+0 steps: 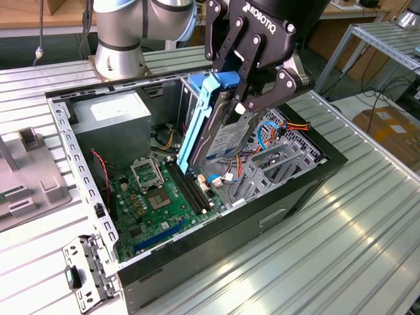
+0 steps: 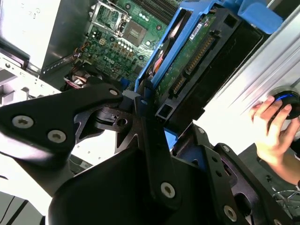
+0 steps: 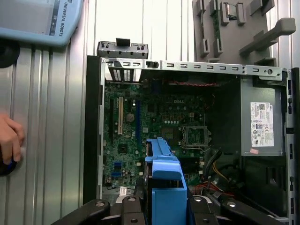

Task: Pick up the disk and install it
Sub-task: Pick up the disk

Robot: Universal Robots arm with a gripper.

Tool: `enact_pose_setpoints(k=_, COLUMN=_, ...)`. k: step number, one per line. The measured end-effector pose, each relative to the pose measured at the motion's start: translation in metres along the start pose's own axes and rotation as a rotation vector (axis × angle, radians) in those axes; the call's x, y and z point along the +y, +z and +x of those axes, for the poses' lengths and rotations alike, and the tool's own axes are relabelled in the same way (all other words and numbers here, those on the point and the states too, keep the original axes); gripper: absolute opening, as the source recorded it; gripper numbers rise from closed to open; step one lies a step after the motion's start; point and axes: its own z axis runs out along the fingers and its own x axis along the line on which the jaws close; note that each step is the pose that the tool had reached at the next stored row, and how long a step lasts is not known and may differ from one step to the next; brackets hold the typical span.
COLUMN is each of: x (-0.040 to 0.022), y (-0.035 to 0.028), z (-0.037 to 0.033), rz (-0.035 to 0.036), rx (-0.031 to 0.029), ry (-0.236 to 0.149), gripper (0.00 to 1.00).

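The hand (image 1: 259,95) is clenching the disk (image 1: 223,141) by its upper end and holding it steeply on end above the open computer case (image 1: 308,184). The disk's long axis is running down and away from the hand, and its lower end is hanging well above the motherboard (image 1: 154,197), beside the grey drive bay (image 1: 275,164) on the exterior view's right. The case is sitting mid-way along a ribbed metal counter (image 1: 354,249), with a shelf frame (image 1: 387,39) standing beyond it.
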Motion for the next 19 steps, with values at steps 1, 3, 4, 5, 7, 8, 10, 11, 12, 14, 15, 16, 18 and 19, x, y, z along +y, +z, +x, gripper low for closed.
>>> enact_pose_setpoints(k=1, x=-0.0007, y=-0.0003, z=0.002, rz=-0.0001, rx=0.0003, ry=0.0, gripper=0.37)
enact_pose_setpoints(k=3, x=-0.0018, y=-0.0003, z=0.0044, rz=-0.0001, rx=0.0001, ry=0.0, gripper=0.37)
enact_pose_setpoints(k=4, x=-0.0026, y=-0.0004, z=0.0051, rz=-0.0001, rx=0.0002, ry=0.0, gripper=0.37)
enact_pose_setpoints(k=5, x=-0.0032, y=-0.0004, z=0.0057, rz=0.0, rx=0.0002, ry=0.0, gripper=0.37)
enact_pose_setpoints(k=7, x=-0.0046, y=-0.0005, z=0.0068, rz=-0.0001, rx=0.0001, ry=0.0, gripper=0.37)
enact_pose_setpoints(k=8, x=-0.0053, y=-0.0005, z=0.0072, rz=0.0, rx=0.0001, ry=0.0, gripper=0.37)
enact_pose_setpoints(k=10, x=-0.0066, y=-0.0006, z=0.0081, rz=-0.0001, rx=0.0002, ry=0.0, gripper=0.37)
enact_pose_setpoints(k=11, x=-0.0073, y=-0.0006, z=0.0086, rz=0.0, rx=0.0001, ry=0.0, gripper=0.37)
enact_pose_setpoints(k=12, x=-0.0081, y=-0.0006, z=0.0093, rz=0.0, rx=0.0002, ry=0.0, gripper=0.37)
enact_pose_setpoints(k=14, x=-0.0105, y=-0.0006, z=0.0106, rz=-0.0001, rx=0.0001, ry=0.0, gripper=0.37)
enact_pose_setpoints(k=15, x=-0.0114, y=-0.0007, z=0.011, rz=0.0, rx=0.0002, ry=0.0, gripper=0.37)
enact_pose_setpoints(k=16, x=-0.0122, y=-0.0007, z=0.0114, rz=-0.0001, rx=0.0002, ry=0.0, gripper=0.37)
enact_pose_setpoints(k=18, x=-0.0162, y=-0.0009, z=0.0129, rz=0.0, rx=0.0002, ry=0.0, gripper=0.37)
enact_pose_setpoints(k=19, x=-0.0172, y=-0.0009, z=0.0132, rz=0.0, rx=0.0002, ry=0.0, gripper=0.37)
